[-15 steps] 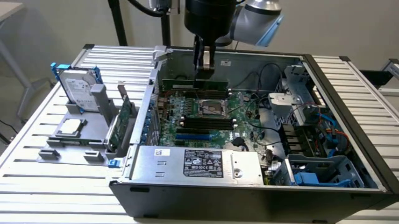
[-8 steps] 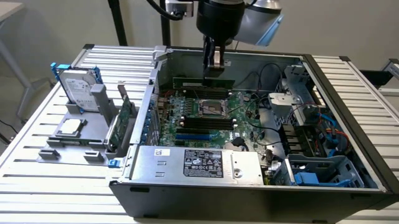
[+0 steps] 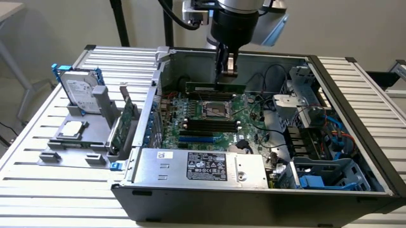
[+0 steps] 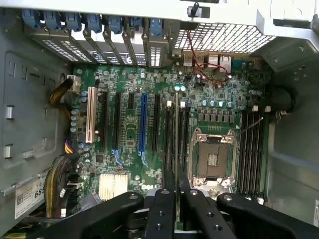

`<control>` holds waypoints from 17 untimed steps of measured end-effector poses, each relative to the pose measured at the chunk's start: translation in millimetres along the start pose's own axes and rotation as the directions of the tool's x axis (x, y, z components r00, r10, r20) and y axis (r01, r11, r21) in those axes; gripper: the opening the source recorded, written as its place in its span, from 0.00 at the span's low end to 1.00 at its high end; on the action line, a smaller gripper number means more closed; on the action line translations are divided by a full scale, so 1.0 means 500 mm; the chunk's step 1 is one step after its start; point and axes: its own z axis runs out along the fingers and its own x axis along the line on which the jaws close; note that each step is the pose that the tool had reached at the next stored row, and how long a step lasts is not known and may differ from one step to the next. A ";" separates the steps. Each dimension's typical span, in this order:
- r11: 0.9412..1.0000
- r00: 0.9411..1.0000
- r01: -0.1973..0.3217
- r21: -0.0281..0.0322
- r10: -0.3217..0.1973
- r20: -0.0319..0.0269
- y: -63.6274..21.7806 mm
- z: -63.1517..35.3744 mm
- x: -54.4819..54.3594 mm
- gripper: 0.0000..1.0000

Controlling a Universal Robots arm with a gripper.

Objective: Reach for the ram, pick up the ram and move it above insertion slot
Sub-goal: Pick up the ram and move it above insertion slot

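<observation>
The gripper (image 3: 227, 71) pinches the ram (image 3: 216, 87) edge-on between its jaws, holding it above the motherboard (image 3: 209, 118). The memory slots (image 3: 209, 124) lie below the jaws. A thin grip could let the stick tilt, so it might miss a slot

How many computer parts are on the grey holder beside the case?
3. A hard drive stands at the far end, a square chip lies nearer the camera, a green card stands by the case. More may be hidden.
</observation>
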 end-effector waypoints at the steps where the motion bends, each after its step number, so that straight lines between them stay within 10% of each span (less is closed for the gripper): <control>1: 1.000 1.000 -0.007 0.000 0.007 0.000 -0.003 0.003 0.000 0.13; 17: 0.999 0.999 -0.042 0.001 0.042 0.003 -0.020 0.012 -0.008 0.13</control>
